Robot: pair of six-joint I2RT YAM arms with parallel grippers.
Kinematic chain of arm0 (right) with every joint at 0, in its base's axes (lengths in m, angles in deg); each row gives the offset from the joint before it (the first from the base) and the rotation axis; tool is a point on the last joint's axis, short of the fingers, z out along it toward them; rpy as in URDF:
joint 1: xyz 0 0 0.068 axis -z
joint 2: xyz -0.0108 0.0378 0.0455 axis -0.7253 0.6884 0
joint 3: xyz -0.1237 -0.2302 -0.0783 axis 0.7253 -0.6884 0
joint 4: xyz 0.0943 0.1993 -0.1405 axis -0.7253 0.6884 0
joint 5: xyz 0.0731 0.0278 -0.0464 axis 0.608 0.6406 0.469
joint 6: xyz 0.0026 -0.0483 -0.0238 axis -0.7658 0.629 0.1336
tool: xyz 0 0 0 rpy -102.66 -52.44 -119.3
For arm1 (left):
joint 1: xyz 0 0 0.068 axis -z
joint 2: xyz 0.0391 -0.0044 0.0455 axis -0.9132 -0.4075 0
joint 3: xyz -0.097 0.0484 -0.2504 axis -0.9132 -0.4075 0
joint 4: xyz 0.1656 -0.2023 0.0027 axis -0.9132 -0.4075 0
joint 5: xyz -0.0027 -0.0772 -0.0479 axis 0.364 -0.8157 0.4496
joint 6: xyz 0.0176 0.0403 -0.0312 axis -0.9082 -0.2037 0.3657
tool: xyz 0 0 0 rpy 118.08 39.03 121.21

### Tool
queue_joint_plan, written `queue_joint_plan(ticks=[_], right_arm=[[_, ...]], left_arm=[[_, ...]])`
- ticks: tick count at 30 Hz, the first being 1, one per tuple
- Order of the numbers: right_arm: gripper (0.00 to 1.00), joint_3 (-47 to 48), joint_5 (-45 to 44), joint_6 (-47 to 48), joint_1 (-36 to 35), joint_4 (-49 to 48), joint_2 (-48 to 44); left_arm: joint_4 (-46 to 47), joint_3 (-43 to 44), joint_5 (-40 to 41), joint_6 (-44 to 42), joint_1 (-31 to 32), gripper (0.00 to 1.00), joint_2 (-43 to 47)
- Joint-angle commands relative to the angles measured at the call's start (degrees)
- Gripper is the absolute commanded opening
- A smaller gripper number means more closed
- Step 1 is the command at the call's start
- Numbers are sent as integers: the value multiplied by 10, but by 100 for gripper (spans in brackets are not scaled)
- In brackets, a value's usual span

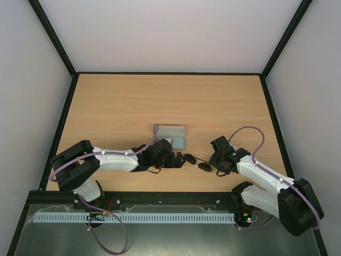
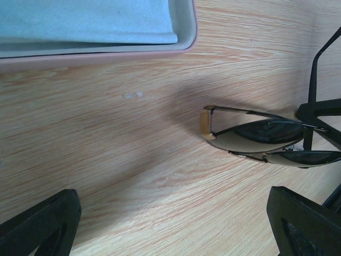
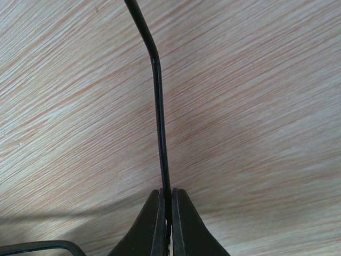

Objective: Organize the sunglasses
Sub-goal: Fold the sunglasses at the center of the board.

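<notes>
Sunglasses point(image 1: 196, 162) sit at the near middle of the wooden table point(image 1: 160, 101), between the two grippers. The right gripper point(image 3: 166, 196) is clamped tight on one thin temple arm point(image 3: 159, 106). The left gripper point(image 2: 170, 229) stands wide, just beside the dark lenses point(image 2: 261, 136) and not touching them. An open pink-rimmed case point(image 2: 189, 37) lies behind, with a blue cloth point(image 2: 85, 21) inside.
</notes>
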Motion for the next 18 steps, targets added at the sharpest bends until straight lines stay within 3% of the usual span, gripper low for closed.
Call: queue_joint_plan(ticks=[1,4,9,18], right_arm=[[2,-8,17,-23,-1,31,-13],[13,-6,19,-25,-4,37,-23],[22,5,14,-20,-3,51,-38],[27,93,-65,23,-3,125,-66]], left_arm=[[17,-16,-5,4,0,99,-18],[25,-23,-5,6,0,99,-21],[34,-35,-7,10,0,98,-18],[23,-52,-2,15,-1,91,15]])
